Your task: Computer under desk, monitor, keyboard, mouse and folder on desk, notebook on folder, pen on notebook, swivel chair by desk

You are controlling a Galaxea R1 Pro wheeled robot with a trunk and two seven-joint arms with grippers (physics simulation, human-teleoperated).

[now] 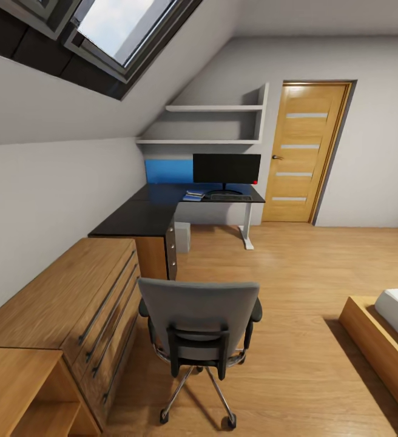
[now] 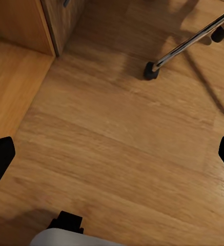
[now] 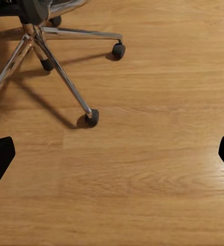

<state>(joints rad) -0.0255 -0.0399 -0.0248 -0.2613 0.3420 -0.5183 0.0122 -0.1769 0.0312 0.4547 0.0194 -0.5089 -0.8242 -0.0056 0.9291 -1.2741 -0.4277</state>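
Against the far wall, the long black L-shaped desk [image 1: 156, 212] carries the wide black monitor [image 1: 226, 169], flat black keyboard [image 1: 230, 197] and bright blue folder [image 1: 193, 196]; light grey computer tower [image 1: 182, 237] beneath; grey swivel chair [image 1: 199, 321] well apart, nearer the camera. Left gripper [image 2: 112, 154] and right gripper [image 3: 112, 154] spread wide, empty, over wooden floor [image 3: 158, 179]

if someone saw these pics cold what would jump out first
Most likely the grey swivel chair, standing in the foreground on the wood floor with its back to the camera, well short of the desk. Next, the black monitor on the desk's far end against a blue wall panel, with the wooden door to its right.
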